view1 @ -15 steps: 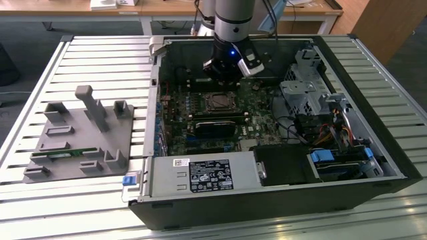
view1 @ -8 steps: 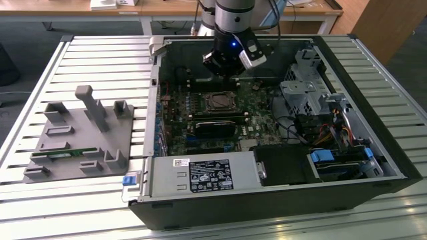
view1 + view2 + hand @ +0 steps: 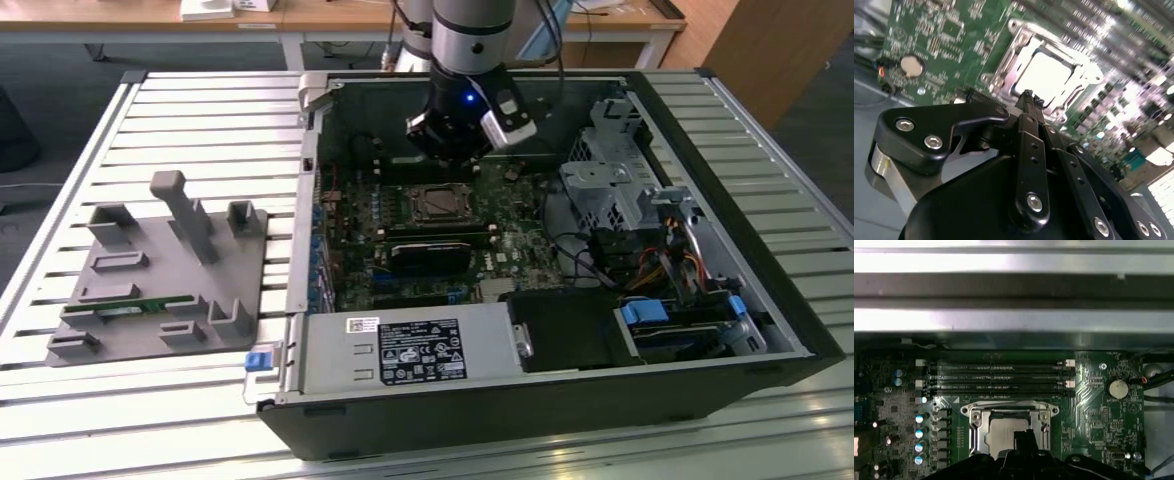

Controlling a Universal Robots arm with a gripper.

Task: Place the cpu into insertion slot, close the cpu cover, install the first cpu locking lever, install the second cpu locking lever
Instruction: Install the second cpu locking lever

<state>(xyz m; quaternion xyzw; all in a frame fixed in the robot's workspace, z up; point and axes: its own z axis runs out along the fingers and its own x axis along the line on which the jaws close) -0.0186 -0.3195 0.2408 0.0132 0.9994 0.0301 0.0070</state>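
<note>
Hovering over the socket inside the open computer case (image 3: pixel 747 330), the hand (image 3: pixel 1028 100) has its fingers pressed together and holds nothing.

In both wrist views the cpu (image 3: pixel 1004 432) lies flat in the insertion slot (image 3: pixel 974 432), and the cpu cover (image 3: pixel 1009 412) seems folded down around it. In the exterior view the arm (image 3: pixel 470 40) stands above the green motherboard (image 3: pixel 507 262); a grey fixture (image 3: pixel 160 290) rests on the slatted tabletop (image 3: pixel 174 130), at the exterior view's left.

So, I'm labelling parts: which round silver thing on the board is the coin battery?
The large flat silver disc beside the cpu socket; the others are small upright capacitors.
</note>
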